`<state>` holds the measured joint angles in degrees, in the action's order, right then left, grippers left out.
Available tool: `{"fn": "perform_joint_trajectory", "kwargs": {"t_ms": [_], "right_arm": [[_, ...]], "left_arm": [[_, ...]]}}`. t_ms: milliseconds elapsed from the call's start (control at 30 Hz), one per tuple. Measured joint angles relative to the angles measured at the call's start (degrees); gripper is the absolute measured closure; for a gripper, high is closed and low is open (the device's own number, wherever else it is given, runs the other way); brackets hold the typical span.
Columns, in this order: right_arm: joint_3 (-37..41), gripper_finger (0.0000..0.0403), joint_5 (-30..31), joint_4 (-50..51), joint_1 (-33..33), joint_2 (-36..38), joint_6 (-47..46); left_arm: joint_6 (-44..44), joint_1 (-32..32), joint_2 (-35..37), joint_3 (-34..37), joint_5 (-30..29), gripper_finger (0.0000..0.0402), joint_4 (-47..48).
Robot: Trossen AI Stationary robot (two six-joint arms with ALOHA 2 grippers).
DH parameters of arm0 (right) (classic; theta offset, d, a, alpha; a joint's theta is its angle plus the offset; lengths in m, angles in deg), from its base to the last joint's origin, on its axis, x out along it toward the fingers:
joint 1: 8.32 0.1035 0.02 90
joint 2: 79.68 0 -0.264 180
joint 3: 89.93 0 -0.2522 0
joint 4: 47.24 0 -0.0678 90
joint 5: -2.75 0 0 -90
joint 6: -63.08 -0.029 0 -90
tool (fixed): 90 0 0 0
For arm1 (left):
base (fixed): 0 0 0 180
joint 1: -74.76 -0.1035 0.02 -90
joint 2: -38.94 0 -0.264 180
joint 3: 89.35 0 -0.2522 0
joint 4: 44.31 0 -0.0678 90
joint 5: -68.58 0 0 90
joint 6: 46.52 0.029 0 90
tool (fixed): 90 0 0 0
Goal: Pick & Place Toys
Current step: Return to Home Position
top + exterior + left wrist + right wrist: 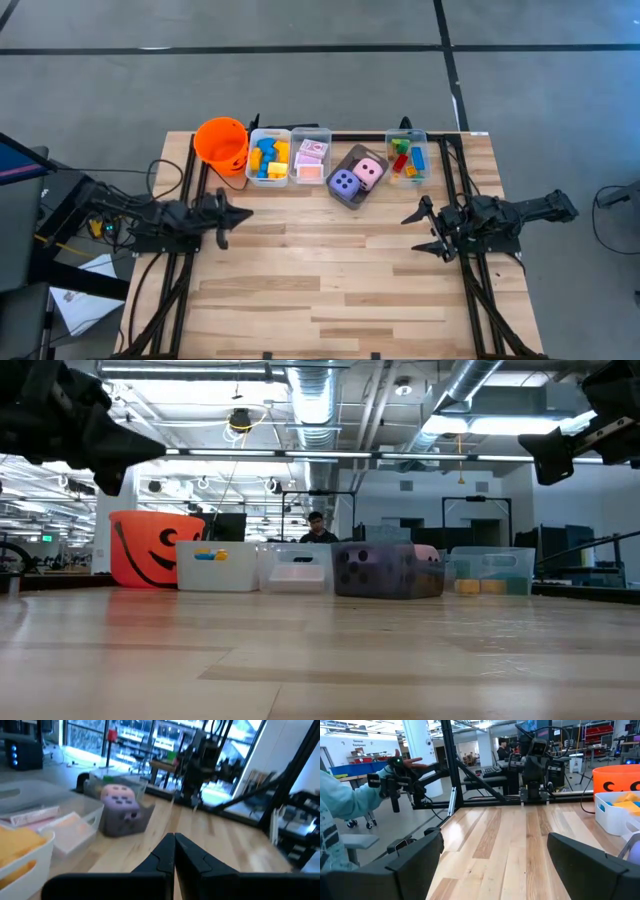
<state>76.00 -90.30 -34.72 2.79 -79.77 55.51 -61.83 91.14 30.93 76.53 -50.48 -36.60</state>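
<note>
The toys lie in containers along the table's far edge. Blue and yellow blocks [268,158] fill a white bin. Pink-and-white cards [310,158] lie in the clear bin beside it. A purple die [344,183] and a pink die [369,172] sit in a dark tray. Mixed blocks [407,158] lie in a clear bin at the right. My left gripper [243,213] hovers shut at the table's left, pointing level toward the right. My right gripper [421,230] hovers open at the table's right, pointing left, with nothing between its fingers.
An orange bucket [222,142] stands at the far left of the row. The wooden tabletop [330,280] lies bare between the arms and toward the near edge. A person's sleeve [340,805] and hand show beyond the table in the right wrist view.
</note>
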Motion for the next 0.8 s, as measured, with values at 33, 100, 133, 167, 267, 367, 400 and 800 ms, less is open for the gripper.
{"fn": "perform_joint_trajectory", "kwargs": {"t_ms": [33, 100, 133, 167, 267, 367, 400, 800], "right_arm": [[0.0, 0.0047, 0.0, 0.0, 0.0, 0.0, 0.0], [0.0, 0.0047, 0.0, 0.0, 0.0, 0.0, 0.0], [0.0, 0.0047, 0.0, 0.0, 0.0, 0.0, 0.0], [0.0, 0.0047, 0.0, 0.0, 0.0, 0.0, 0.0], [0.0, 0.0047, 0.0, 0.0, 0.0, 0.0, 0.0], [0.0, 0.0047, 0.0, 0.0, 0.0, 0.0, 0.0], [0.0, 0.0047, 0.0, 0.0, 0.0, 0.0, 0.0], [0.0, 0.0047, 0.0, 0.0, 0.0, 0.0, 0.0]], "left_arm": [[0.0, 0.0, 0.8, 0.0, 0.0, 0.0402, 0.0], [0.0, 0.0, 2.3, 0.0, 0.0, 0.0402, 0.0], [0.0, 0.0, 2.9, 0.0, 0.0, 0.0402, 0.0], [0.0, 0.0, 3.5, 0.0, 0.0, 0.0402, 0.0], [0.0, 0.0, 4.0, 0.0, 0.0, 0.0402, -0.1], [0.0, 0.0, 3.4, 0.0, 0.0, 0.0402, -0.5], [0.0, 0.0, 3.3, 0.0, 0.0, 0.0402, -0.4], [0.0, 0.0, 0.0, 0.0, 0.0, 0.0402, -0.4]]}}
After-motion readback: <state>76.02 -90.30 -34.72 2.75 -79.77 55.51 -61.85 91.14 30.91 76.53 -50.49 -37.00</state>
